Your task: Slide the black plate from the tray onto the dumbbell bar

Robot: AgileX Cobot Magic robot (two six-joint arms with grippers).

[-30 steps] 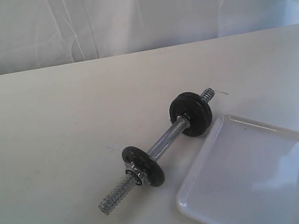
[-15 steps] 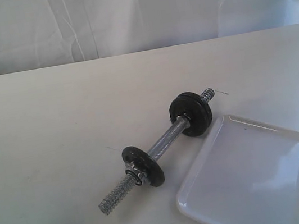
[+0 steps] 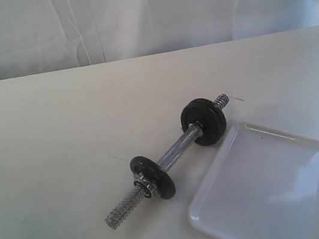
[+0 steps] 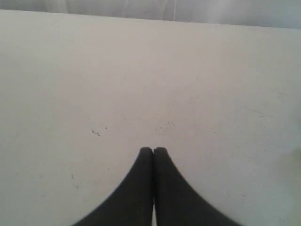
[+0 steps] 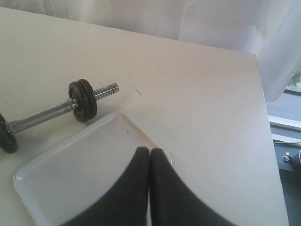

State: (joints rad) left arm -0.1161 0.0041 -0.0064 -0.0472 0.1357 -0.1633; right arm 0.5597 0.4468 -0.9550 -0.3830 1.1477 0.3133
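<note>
— Where do my fingers stand?
— Your left fingers [image 4: 146, 160] are pressed tip to tip and hold nothing. Only bench [image 4: 141, 70] lies ahead of them. Your right fingers [image 5: 140, 160] are closed the same way and are just as empty

— And the tray?
— The tray [image 5: 70, 174] lies right below your right fingers, and their tips show against one corner of its rim. It sits flat on the bench

— Where is the plate?
— On the bar [image 3: 179, 148], which lies on the bench beyond the tray from your right fingers. A pair of plates [image 3: 205, 123] sits face to face at the bar end just beside the tray's corner. A third plate [image 3: 153, 176] sits toward the other end with a nut [image 3: 145, 187] against it and bare thread past that. You cannot tell from here which of them is the task's plate
</note>
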